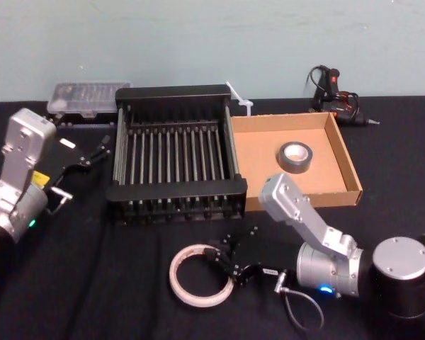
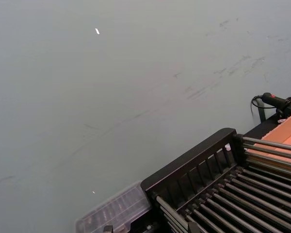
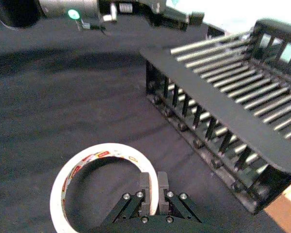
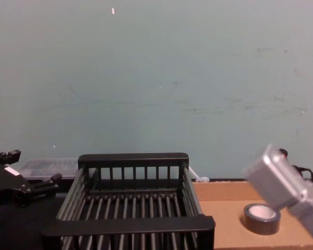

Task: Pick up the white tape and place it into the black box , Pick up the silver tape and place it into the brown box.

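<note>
1. Two fingers (image 3: 144, 187) of the right gripper (image 1: 223, 263) are clenched on the wall of the white tape (image 1: 197, 275), one inside the ring and one outside it, as the right wrist view shows.
2. Beyond the fingers lies a strip of bare dark bench (image 1: 127, 283), and past that the thick front rim of the black box (image 1: 175, 166) stands higher than the ring.
3. The white tape is held in the right gripper, its far side from the fingers unobstructed; it is a wide, thin-walled white ring with red print on its inner face.
4. The brown box (image 1: 255, 145) touches the black box on the side toward the right arm's body; its low walls sit well under the black rim.
5. The silver tape (image 1: 295, 156) lies flat inside the brown box, a thick dull grey roll with a pale core, well apart from the right fingers.
6. The left gripper (image 1: 99, 150) hangs just beside the black box's outer wall, its fingers spread and grasping nothing.
7. A clear plastic case (image 1: 83, 100) and a black tool (image 1: 336, 95) lie along the bench's far edge.
</note>
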You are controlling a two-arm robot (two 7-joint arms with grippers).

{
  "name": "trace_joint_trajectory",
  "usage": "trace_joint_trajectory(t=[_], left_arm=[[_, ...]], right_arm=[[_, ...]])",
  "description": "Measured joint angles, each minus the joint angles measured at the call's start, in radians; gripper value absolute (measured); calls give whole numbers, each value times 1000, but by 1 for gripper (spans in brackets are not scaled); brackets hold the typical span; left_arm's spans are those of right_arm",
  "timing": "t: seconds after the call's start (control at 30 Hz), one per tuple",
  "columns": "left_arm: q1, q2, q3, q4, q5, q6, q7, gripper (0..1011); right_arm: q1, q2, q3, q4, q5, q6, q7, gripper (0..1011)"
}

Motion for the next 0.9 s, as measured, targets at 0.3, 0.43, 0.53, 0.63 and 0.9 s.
trace_joint_trajectory(t=[0.3, 0.43, 0.53, 0.63, 0.9], left_arm=[[0, 0, 0, 0, 0, 0, 0, 1001], [0, 0, 0, 0, 0, 0, 0, 1001], [0, 0, 0, 0, 0, 0, 0, 1001], [0, 0, 0, 0, 0, 0, 0, 1001], [0, 0, 0, 0, 0, 0, 0, 1001]], right_arm=[[-41, 49, 37, -98, 30, -19, -18, 104], [-57, 62, 51, -124, 40, -31, -29, 104], [-70, 70, 64, -138, 49, -51, -36, 104], [-84, 77, 79, -151, 57, -74, -42, 104], [-109, 88, 108, -176, 73, -105, -55, 104]])
